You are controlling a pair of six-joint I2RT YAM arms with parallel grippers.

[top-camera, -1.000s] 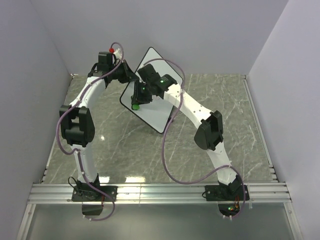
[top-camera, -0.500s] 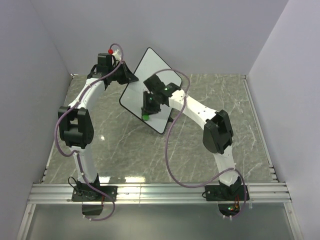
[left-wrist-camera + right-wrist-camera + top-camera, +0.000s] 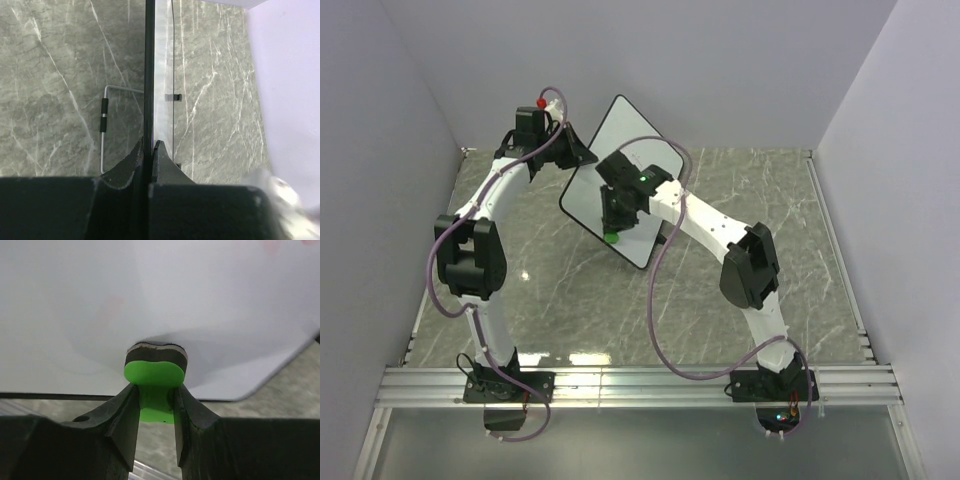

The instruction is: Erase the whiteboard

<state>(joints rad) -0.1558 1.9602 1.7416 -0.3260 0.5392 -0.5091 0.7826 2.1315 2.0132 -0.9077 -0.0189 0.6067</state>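
Note:
The whiteboard point(image 3: 625, 135) stands tilted above the table at the back, its face white, with only faint pink traces point(image 3: 272, 246) near one corner. My left gripper point(image 3: 582, 155) is shut on the whiteboard's left edge; the left wrist view shows that thin black edge point(image 3: 149, 75) pinched between the fingers. My right gripper point(image 3: 156, 395) is shut on a green eraser point(image 3: 155, 377), whose dark felt pad presses against the whiteboard's face point(image 3: 150, 300). From above, the eraser point(image 3: 610, 237) shows low on the board, near its lower edge.
A metal wire stand with black sleeves point(image 3: 103, 122) hangs behind the whiteboard, over the grey marble tabletop point(image 3: 740, 190). Grey walls close in on the left, back and right. An aluminium rail point(image 3: 640, 385) runs along the near edge by the arm bases.
My right gripper has carried the eraser across the whiteboard, from near its left edge down and to the right, then back slightly left. The left gripper and the board have stayed put.

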